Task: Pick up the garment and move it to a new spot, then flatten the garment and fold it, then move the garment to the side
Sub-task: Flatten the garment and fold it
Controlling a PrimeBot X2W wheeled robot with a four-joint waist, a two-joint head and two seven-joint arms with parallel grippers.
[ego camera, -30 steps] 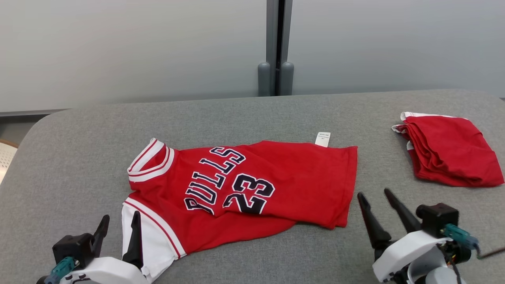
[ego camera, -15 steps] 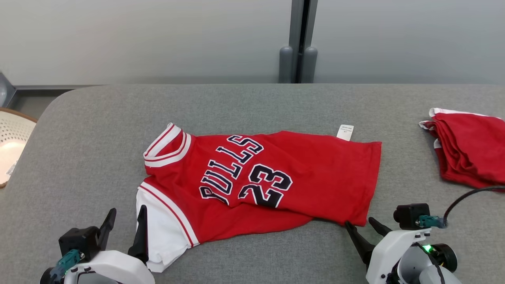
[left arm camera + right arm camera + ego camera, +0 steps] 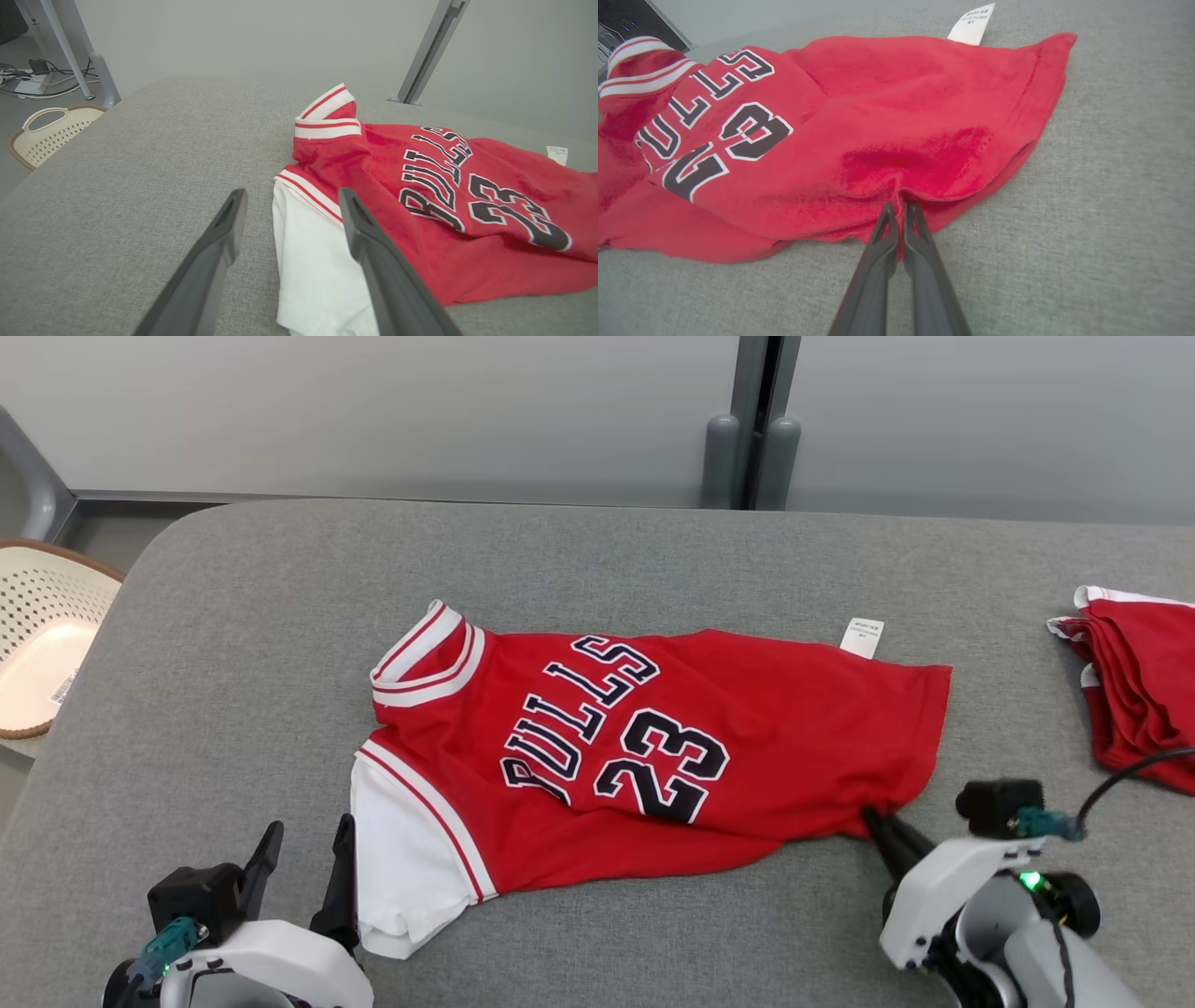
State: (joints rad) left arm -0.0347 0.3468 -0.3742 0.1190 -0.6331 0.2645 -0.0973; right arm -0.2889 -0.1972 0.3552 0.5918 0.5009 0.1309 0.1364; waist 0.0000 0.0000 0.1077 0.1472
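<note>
Stretched low, right pincer (image 3: 870, 815) pinches the garment (image 3: 794, 728); left pincer (image 3: 311, 823) gapes.

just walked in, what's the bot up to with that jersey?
It looks like a one-handed tug to straighten the red jersey, which lies spread on the grey table. The right gripper is shut on the hem corner nearest the robot, with the cloth puckered at its fingertips. The left gripper is open by the white sleeve, not gripping it. The jersey is not lifted. A second red garment sits folded at the table's right.
</note>
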